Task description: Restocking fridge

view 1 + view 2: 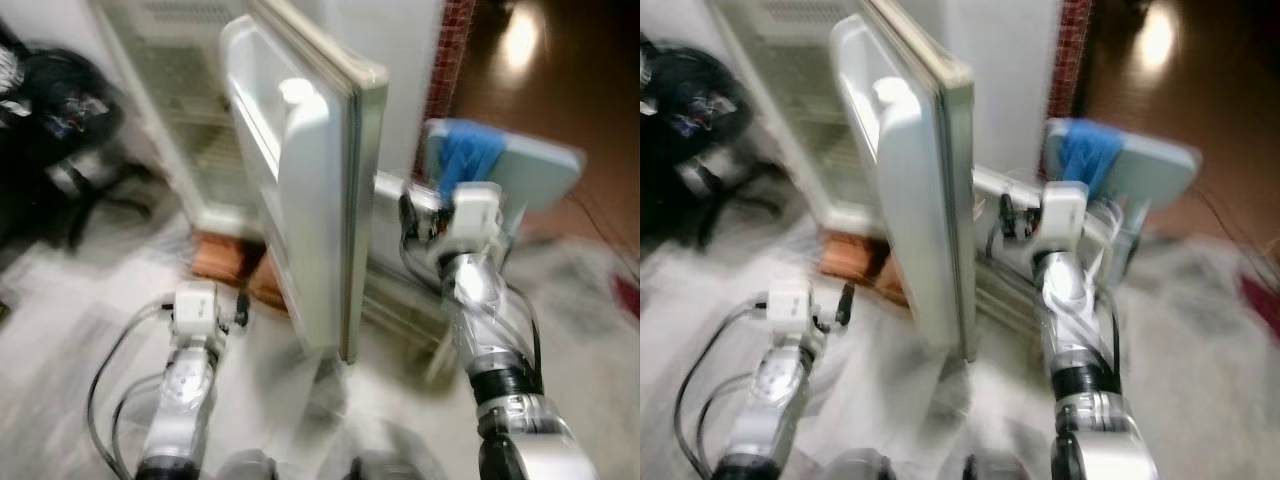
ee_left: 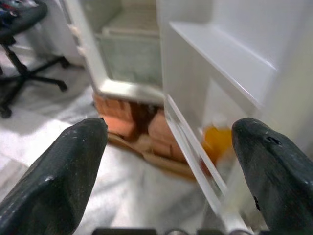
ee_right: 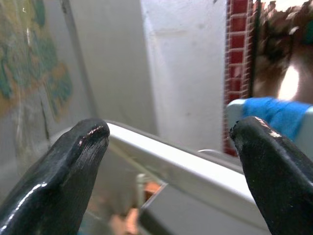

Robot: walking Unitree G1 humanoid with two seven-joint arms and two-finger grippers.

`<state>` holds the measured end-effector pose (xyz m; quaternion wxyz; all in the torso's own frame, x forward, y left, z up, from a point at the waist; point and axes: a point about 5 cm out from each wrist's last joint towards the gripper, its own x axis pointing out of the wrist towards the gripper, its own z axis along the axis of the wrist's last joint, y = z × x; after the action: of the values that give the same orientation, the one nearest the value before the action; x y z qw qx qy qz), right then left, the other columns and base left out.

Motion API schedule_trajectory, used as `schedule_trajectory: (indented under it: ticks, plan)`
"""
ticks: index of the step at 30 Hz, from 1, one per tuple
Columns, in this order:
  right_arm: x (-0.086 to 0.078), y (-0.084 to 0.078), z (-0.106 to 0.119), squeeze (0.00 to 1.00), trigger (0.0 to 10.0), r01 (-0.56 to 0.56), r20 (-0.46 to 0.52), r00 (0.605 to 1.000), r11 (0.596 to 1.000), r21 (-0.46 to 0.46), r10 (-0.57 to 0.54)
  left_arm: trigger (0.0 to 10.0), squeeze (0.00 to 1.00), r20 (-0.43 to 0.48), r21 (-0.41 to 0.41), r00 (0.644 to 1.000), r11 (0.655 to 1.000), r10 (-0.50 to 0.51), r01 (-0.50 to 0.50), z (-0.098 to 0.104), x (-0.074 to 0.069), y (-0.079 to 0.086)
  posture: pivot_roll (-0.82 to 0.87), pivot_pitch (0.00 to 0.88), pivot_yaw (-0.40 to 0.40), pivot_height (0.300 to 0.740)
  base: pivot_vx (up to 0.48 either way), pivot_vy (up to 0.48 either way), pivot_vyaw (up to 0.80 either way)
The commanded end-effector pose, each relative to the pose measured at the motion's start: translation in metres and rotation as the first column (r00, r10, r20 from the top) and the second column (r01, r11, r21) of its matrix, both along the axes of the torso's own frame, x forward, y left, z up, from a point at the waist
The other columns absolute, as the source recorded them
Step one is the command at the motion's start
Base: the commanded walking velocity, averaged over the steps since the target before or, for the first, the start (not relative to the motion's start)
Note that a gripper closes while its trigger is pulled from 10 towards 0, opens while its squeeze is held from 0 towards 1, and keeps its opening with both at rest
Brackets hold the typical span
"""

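The white fridge [image 1: 190, 110] stands wide, its door [image 1: 300, 180] swung out edge-on towards me between my two arms. My left gripper [image 2: 168, 129] is open and empty, low on the left, facing the door's inner shelves [image 2: 220, 54]. An orange item [image 2: 215, 142] sits in the lowest door shelf. My right gripper [image 3: 170, 128] is open and empty too, raised to the right of the door and facing its outer side and a white wall [image 3: 186, 68]. Both head views are blurred.
Red bricks [image 2: 122, 115] prop up the fridge base. A black office chair [image 1: 60, 130] stands at the left. A pale board with a blue cloth [image 1: 470, 155] is at the right, near a red brick column [image 3: 239, 58]. The floor is pale marble tile.
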<state>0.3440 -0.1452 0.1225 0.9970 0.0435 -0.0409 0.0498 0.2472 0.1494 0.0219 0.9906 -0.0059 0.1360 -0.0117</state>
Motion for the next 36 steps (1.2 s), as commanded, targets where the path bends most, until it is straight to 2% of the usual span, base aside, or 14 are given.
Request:
schedule_trajectory:
  ticks: [1,3,4,5,7,8,9,10,12,13,16,22,30,36]
  plan:
    - [0.009,0.033,0.016,0.00,10.0,-0.100,0.031,0.995,0.993,0.055,0.099,10.0,0.00,-0.001,0.012,1.000,1.000,0.000,0.000,0.003,0.003,0.006,-0.04,0.000,0.037,0.740,0.000,0.000,0.00]
    - [0.010,0.046,0.022,0.00,10.0,-0.144,0.043,0.989,0.986,0.085,0.141,10.0,0.00,0.008,0.012,1.000,1.000,0.001,-0.001,0.004,0.003,0.006,-0.04,0.000,0.037,0.740,0.000,0.000,0.00]
    - [0.005,0.071,0.034,0.00,10.0,-0.301,0.092,0.952,0.943,0.144,0.290,10.0,0.00,0.019,0.012,1.000,1.000,-0.001,0.001,0.005,0.003,0.006,-0.04,0.000,0.037,0.740,0.000,0.000,0.00]
    - [0.001,0.080,0.038,0.00,10.0,-0.364,0.112,0.930,0.917,0.161,0.350,10.0,0.00,0.019,0.011,1.000,1.000,-0.001,0.001,0.005,0.003,0.006,-0.03,0.000,0.030,0.740,0.000,0.000,0.00]
    - [-0.002,0.087,0.041,0.00,10.0,-0.418,0.131,0.907,0.892,0.173,0.400,10.0,0.00,0.017,0.010,1.000,1.000,-0.001,0.001,0.005,0.003,0.006,-0.03,0.000,0.030,0.740,0.000,0.000,0.00]
    - [-0.013,0.097,0.045,0.00,10.0,-0.526,0.157,0.850,0.826,0.202,0.503,10.0,0.00,0.014,0.010,1.000,1.000,0.001,-0.001,0.004,0.003,0.006,-0.03,0.000,0.030,0.740,0.000,0.000,0.00]
    - [-0.031,0.110,0.051,0.00,10.0,-0.680,0.198,0.733,0.694,0.235,0.651,10.0,0.00,0.011,0.010,1.000,1.000,0.003,-0.004,0.004,0.002,0.006,-0.03,0.000,0.026,0.740,0.000,0.000,0.00]
    - [-0.038,0.113,0.051,0.00,10.0,-0.725,0.206,0.689,0.654,0.216,0.695,10.0,0.00,0.009,0.009,1.000,1.000,0.004,-0.004,0.004,0.002,0.006,-0.03,0.000,0.027,0.740,0.000,0.000,0.00]
    - [-0.039,0.108,0.041,0.00,10.0,-0.712,0.166,0.703,0.686,0.153,0.692,10.0,0.00,0.005,0.008,1.000,1.000,0.004,-0.004,0.003,0.002,0.006,-0.03,0.000,0.027,0.740,0.000,0.000,0.00]
    - [-0.033,0.098,0.026,0.00,10.0,-0.651,0.104,0.759,0.748,0.133,0.642,10.0,0.00,0.002,0.006,1.000,1.000,0.002,-0.002,0.003,0.002,0.006,-0.03,0.000,0.027,0.740,0.000,0.000,0.00]
    - [-0.030,0.090,0.018,0.00,10.0,-0.605,0.065,0.796,0.784,0.137,0.602,10.0,0.00,0.001,0.006,1.000,1.000,0.000,-0.001,0.003,0.002,0.006,-0.03,0.000,0.030,0.740,0.000,0.000,0.00]
    - [-0.036,0.055,-0.012,0.00,10.0,-0.446,-0.071,0.892,0.895,0.016,0.446,10.0,0.00,0.019,0.023,1.000,1.000,-0.016,0.016,0.005,0.005,0.004,-0.04,0.000,0.040,0.740,0.000,0.000,0.00]
    - [-0.040,0.040,-0.026,0.00,10.0,-0.340,-0.097,0.937,0.940,-0.016,0.337,10.0,0.00,0.056,0.019,0.998,1.000,-0.002,0.001,0.011,0.009,0.007,-0.05,0.000,0.042,0.740,0.000,0.000,0.00]
    - [-0.045,0.042,-0.027,0.00,10.0,-0.359,-0.077,0.931,0.932,-0.040,0.356,10.0,0.00,0.100,0.015,0.995,1.000,-0.020,0.018,0.017,0.011,0.009,-0.05,0.000,0.042,0.740,0.090,0.000,0.00]
